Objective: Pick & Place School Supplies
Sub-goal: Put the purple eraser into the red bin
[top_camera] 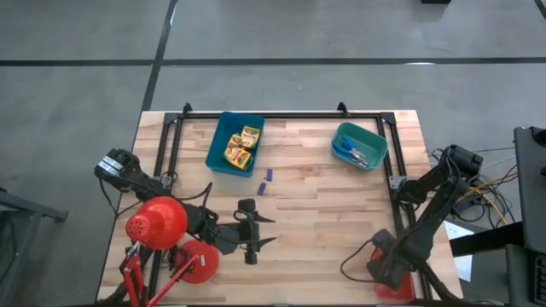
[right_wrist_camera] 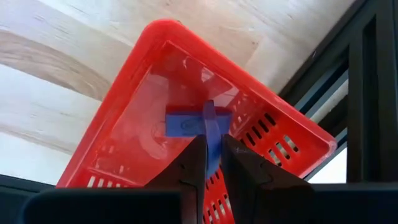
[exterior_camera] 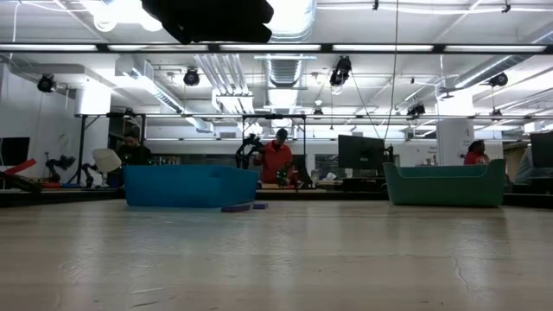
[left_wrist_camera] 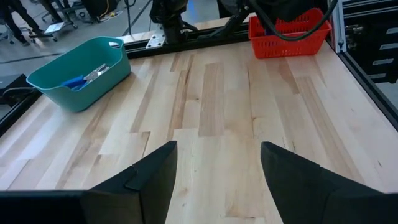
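Pale wooden tabletop [top_camera: 324, 213]: at lower right, the right gripper [right_wrist_camera: 211, 163] pinches a small purple stick [right_wrist_camera: 210, 134] over the red plastic basket [right_wrist_camera: 118, 124]; releasing seems next. Left gripper [left_wrist_camera: 214, 180] waits, fingers apart.

Trays: three — one blue tray [top_camera: 215, 152], one teal tray [top_camera: 372, 136], one red basket tray [right_wrist_camera: 140, 74].
Yellow crayon boxes [top_camera: 241, 146]: a cluster in the blue tray, apparently three; exact count unclear.
Blue-handled scissors [top_camera: 350, 153]: in the teal tray, count not readable.
Purple sticks: two on the table [top_camera: 265, 181], one in the red basket [right_wrist_camera: 199, 123], one over it.
Red desk lamp [top_camera: 157, 223]: one.
Robot arms: two.
People in background: three.
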Controlling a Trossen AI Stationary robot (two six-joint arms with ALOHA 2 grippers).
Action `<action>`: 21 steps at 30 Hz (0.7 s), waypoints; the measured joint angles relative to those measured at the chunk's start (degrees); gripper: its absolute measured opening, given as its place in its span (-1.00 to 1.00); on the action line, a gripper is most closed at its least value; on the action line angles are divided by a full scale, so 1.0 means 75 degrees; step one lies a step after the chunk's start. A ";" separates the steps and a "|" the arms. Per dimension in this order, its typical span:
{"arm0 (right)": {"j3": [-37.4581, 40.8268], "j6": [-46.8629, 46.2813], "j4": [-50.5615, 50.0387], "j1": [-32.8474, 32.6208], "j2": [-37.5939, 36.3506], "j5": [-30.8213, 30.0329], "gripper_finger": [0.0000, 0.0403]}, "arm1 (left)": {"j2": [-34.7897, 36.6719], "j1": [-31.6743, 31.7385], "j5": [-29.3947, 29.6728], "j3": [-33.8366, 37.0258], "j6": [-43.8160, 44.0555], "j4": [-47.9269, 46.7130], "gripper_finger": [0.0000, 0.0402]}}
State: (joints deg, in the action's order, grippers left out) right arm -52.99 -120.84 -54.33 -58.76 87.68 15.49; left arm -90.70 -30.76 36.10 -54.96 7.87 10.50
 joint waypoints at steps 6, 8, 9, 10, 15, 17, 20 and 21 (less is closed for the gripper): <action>0.0000 -0.0038 0.0030 0.0003 0.0076 0.0000 -0.78 | -0.0002 0.0000 0.0000 0.0000 0.0001 0.0000 0.18; -0.0003 -0.0079 0.0044 0.0003 0.0066 -0.0002 -0.78 | 0.0001 0.0000 0.0000 0.0000 0.0001 0.0000 0.18; -0.0002 -0.0082 0.0044 0.0003 0.0045 -0.0001 -0.78 | 0.0000 0.0000 0.0000 0.0000 0.0001 0.0000 0.18; -0.0003 -0.0085 0.0056 0.0003 0.0025 0.0000 -0.78 | 0.0000 0.0000 0.0000 0.0000 0.0001 0.0000 0.18; -0.0003 -0.0083 0.0076 0.0006 0.0006 -0.0003 -0.78 | -0.0002 0.0000 0.0000 0.0000 0.0001 0.0000 0.18; -0.0003 0.0032 0.0079 0.0006 0.0006 -0.0003 -0.78 | 0.0001 0.0000 0.0000 0.0000 0.0001 0.0000 0.18; -0.0003 0.0118 0.0102 0.0008 -0.0015 -0.0003 -0.78 | -0.0001 0.0000 0.0000 0.0000 0.0001 -0.0001 0.18; -0.0003 0.0121 0.0101 0.0012 -0.0028 -0.0004 -0.79 | 0.0000 0.0000 0.0000 0.0000 0.0002 -0.0001 0.18</action>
State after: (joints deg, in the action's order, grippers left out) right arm -53.01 -119.94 -53.57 -58.67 87.46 15.45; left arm -90.70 -30.76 36.10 -54.96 7.89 10.50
